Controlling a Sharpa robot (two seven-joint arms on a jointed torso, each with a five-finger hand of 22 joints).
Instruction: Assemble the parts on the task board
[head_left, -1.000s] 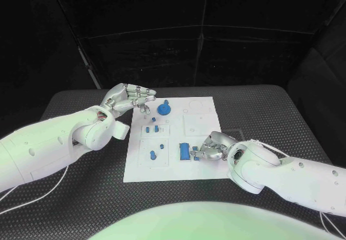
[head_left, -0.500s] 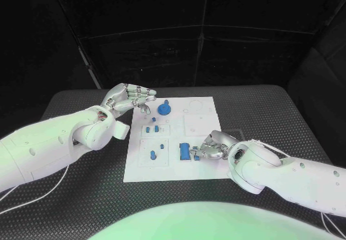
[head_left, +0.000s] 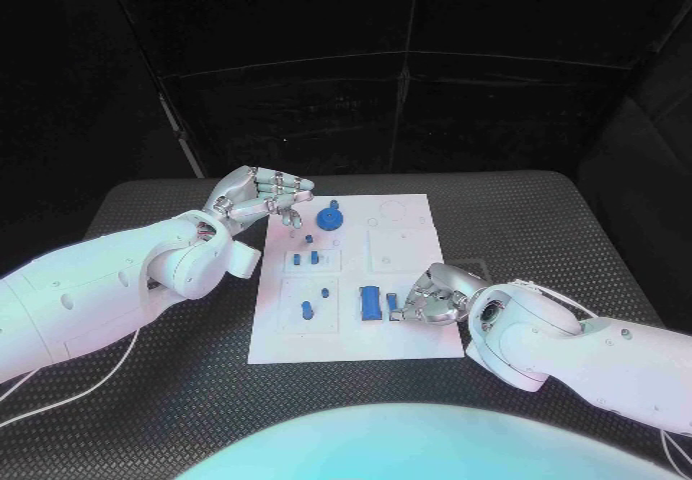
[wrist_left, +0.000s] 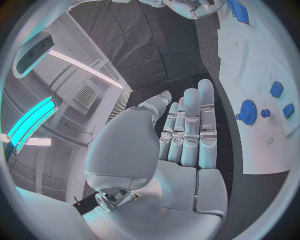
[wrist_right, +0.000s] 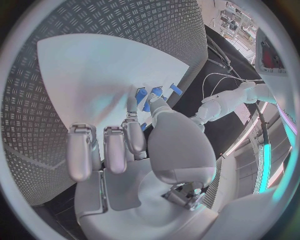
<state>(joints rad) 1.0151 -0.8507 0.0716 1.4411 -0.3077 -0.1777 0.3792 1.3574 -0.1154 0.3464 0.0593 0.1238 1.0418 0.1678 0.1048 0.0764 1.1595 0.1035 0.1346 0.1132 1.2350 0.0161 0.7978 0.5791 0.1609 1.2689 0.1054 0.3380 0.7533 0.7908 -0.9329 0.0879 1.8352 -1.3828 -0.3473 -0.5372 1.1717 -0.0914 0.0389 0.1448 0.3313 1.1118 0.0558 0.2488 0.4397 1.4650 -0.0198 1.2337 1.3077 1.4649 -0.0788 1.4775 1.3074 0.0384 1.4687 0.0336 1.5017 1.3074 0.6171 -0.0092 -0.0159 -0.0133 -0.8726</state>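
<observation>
Fingers (head_left: 408, 303) of right hand (head_left: 433, 293) curled at small blue rectangular part (head_left: 371, 303), lower centre, long axis vertical; grip unclear. Left hand (head_left: 260, 198) spread, empty, upper left.

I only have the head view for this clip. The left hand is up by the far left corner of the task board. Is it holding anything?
Observer: No. In the left wrist view the left hand has a bare palm and its fingers stretched out side by side, with nothing in them.
Operator: And the right hand, next to the long blue part?
Observer: The right wrist view shows its thumb and one fingertip down at the small blue parts on the task board, while the other fingers hang clear of the board. I cannot tell whether a part is pinched.
</observation>
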